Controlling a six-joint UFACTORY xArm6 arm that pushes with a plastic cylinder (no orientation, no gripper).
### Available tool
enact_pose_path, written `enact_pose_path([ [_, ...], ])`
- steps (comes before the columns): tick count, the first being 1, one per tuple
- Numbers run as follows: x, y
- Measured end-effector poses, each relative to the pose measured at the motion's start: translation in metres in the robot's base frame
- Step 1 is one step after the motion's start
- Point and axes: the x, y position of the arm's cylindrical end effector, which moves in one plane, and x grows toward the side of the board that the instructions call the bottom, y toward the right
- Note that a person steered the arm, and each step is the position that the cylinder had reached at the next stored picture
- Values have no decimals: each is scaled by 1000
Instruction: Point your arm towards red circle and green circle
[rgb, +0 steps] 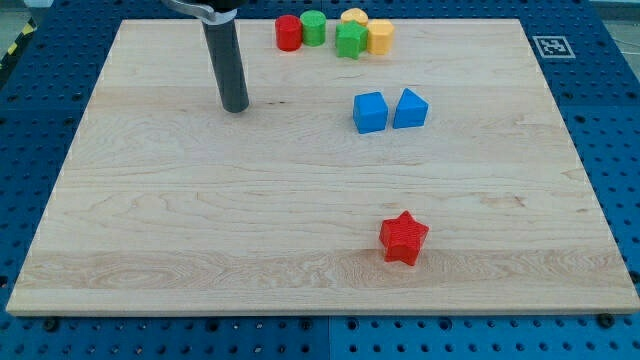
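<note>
The red circle (289, 32) and the green circle (314, 28) stand side by side, touching, near the view's top edge of the wooden board (180, 220). My tip (236, 107) rests on the board to the left of and below them, a few blocks' widths away from the red circle. The dark rod rises from the tip to the view's top.
A green star (350, 41), a yellow block (354, 17) and a yellow hexagon (381, 37) cluster right of the green circle. A blue cube (370, 112) and a blue block (410, 108) sit mid-board. A red star (403, 238) lies lower right.
</note>
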Motion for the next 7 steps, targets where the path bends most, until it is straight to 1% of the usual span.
enact_pose_path([
  [1, -5, -27],
  [2, -36, -63],
  [5, -175, -56],
  [6, -175, -53],
  [7, -174, -38],
])
